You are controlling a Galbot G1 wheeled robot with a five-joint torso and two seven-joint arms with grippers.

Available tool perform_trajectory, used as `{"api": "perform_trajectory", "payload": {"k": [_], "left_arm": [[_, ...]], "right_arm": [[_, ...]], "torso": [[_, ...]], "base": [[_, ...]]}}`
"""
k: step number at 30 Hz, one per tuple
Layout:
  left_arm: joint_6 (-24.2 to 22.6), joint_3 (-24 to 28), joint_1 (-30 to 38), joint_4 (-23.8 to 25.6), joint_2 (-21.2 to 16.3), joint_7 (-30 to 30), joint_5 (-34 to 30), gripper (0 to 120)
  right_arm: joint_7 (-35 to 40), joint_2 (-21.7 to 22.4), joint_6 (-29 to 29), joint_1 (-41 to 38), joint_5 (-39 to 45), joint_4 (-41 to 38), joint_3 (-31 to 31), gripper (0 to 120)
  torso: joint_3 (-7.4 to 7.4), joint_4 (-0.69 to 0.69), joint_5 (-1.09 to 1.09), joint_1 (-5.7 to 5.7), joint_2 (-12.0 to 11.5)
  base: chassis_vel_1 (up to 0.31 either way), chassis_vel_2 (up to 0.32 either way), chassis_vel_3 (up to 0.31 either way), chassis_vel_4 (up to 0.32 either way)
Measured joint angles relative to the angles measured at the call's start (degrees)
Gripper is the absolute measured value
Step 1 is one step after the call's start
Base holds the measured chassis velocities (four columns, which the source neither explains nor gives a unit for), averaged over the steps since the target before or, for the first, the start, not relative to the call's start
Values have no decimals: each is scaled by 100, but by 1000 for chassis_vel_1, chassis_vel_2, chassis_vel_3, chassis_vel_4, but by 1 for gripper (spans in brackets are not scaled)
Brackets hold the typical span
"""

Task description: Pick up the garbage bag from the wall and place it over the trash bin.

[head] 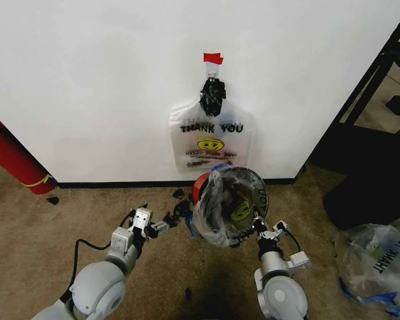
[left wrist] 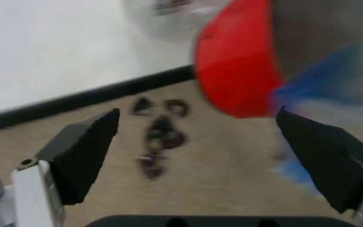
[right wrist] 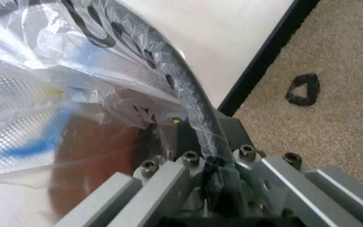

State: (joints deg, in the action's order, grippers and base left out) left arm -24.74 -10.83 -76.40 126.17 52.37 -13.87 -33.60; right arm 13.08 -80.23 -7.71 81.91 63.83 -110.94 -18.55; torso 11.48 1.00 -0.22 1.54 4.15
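Left jaws [left wrist: 197, 156] agape, right jaws [head: 261, 230] seemingly pinching garbage bag [head: 221, 207], "THANK YOU" bag [head: 210, 141]

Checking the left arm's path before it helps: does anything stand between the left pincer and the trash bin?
Nothing visible does. The left pincer hangs open just beside the trash bin, with bare carpet and small black scraps below. The garbage bag already drapes over the bin, its rim clamped in the right pincer.

One bin [head: 201, 187], draped with one smiley bag [head: 221, 210]. One THANK YOU bag [head: 211, 143] hangs on the wall [head: 87, 80] beyond both grippers. One lettered clear bag [head: 373, 263] lies right of the right gripper [head: 259, 230]. One red cylinder [head: 13, 160] stands left of the left gripper [head: 161, 223]. Two grippers.
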Motion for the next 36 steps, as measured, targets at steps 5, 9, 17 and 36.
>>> {"api": "perform_trajectory", "payload": {"k": [5,9,17,36], "left_arm": [[-131,141,143,66,235,106,-375,100],[-13,213,271,-217,341,111,-252,100],[299,296,540,-927,461,140,36,99],[1232,261,569,-1468,696,748,535,97]], "right_arm": [[46,8,47,2,3,-53,-5,0],[107,23,86,25,5,-124,10,0],[676,19,324,182,50,-612,65,0],[1528,-74,843,275,432,-1324,152,0]], "torso": [[0,-1,0,0,0],[0,0,0,0,0],[1,0,0,0,0],[0,0,0,0,0]], "base": [[0,0,0,0],[0,0,0,0],[0,0,0,0],[0,0,0,0]]}}
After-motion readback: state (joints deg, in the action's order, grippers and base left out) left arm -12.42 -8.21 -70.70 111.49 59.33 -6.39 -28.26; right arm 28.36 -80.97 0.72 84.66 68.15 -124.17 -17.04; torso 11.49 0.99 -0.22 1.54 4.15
